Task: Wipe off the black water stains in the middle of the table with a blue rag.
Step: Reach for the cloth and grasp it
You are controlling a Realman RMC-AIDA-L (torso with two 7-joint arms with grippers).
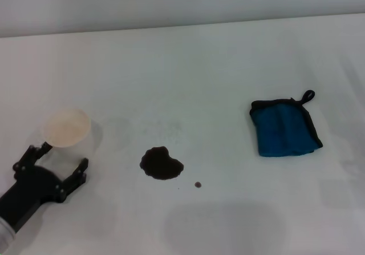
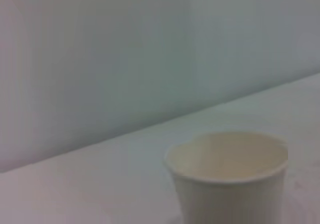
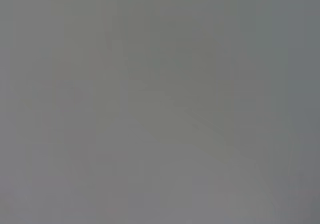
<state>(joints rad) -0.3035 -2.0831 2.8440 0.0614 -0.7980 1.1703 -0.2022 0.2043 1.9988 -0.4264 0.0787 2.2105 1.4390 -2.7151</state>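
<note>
Stains (image 1: 162,163) irregular, glossy | blue rag (image 1: 284,129) folded | left gripper (image 1: 60,162) fingers wide

A pale cup (image 1: 67,128) stands upright, seemingly empty.

A white table (image 1: 188,61) fills the view. Near its middle lies a dark blotch of black water stains (image 1: 162,163), with one tiny dot just to its right. Well apart on the right lies the folded blue rag (image 1: 284,129), its black loop at the far corner. At the near left, the left gripper (image 1: 61,156) stands with fingers spread just beside a pale cup (image 1: 67,128).
</note>
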